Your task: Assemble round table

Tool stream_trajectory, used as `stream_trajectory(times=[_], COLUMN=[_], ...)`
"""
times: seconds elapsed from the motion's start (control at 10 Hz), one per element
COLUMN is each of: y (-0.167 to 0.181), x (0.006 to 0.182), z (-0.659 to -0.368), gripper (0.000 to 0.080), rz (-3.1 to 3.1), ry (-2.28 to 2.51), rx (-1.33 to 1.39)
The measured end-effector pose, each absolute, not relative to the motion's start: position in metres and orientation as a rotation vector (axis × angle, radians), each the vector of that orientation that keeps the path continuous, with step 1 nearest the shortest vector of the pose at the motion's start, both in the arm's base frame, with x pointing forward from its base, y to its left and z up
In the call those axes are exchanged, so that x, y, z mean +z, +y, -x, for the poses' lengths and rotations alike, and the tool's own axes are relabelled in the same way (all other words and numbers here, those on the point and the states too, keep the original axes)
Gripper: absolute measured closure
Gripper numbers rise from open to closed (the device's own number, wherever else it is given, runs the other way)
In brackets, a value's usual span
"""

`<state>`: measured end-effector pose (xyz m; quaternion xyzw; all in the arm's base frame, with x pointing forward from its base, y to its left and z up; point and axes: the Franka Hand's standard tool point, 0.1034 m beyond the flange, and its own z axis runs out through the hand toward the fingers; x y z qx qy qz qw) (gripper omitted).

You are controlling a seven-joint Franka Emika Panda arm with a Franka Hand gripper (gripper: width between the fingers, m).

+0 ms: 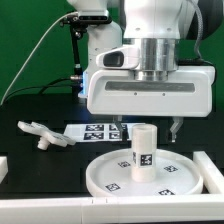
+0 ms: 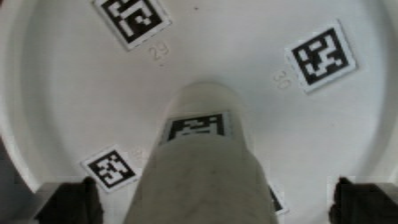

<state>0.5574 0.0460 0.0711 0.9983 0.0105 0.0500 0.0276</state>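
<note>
Wrist view: the claw [image 2: 219, 203] is released, its jaws astride the leg [image 2: 201, 170], which stands upright at the centre of the disc [image 2: 63, 90]. The leg is probably light, rigid, smooth plastic: grip mid-shaft, squarely.

No words or brand names are legible anywhere in the scene. Apart from small numbers beside tags on the disc, the only signs are black-and-white square tags [image 2: 322, 55], coded patterns rather than lettering. In the exterior view, one tag faces the camera on the side of the leg [image 1: 144, 140], which stands upright on the disc [image 1: 100, 172]; several more lie flat on the disc's face. A grid of them covers the marker board [image 1: 95, 131] behind. The wrist view shows four on the disc, one on the leg.
</note>
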Motion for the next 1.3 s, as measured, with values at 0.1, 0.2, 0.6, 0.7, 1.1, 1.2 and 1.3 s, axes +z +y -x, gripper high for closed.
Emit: stream_trajectory(times=[0.1, 0.2, 0.6, 0.7, 1.1, 1.2, 1.3], y=[0.048, 0.048, 0.027, 0.027, 0.027, 0.030, 0.037], x=[0.073, 0.073, 0.077, 0.076, 0.075, 0.074, 0.074], z=[-0.558, -0.558, -0.565, -0.564, -0.561, -0.562, -0.562], gripper=[0.0150, 0.0150, 0.0150, 0.0246, 0.0383, 0.0383, 0.0383], rz=[-3.056, -3.014, -2.906, -2.915, -2.987, -3.016, -3.036], ry=[0.243, 0.445, 0.834, 0.806, 0.543, 0.371, 0.198], rx=[0.149, 0.152, 0.142, 0.142, 0.139, 0.161, 0.187])
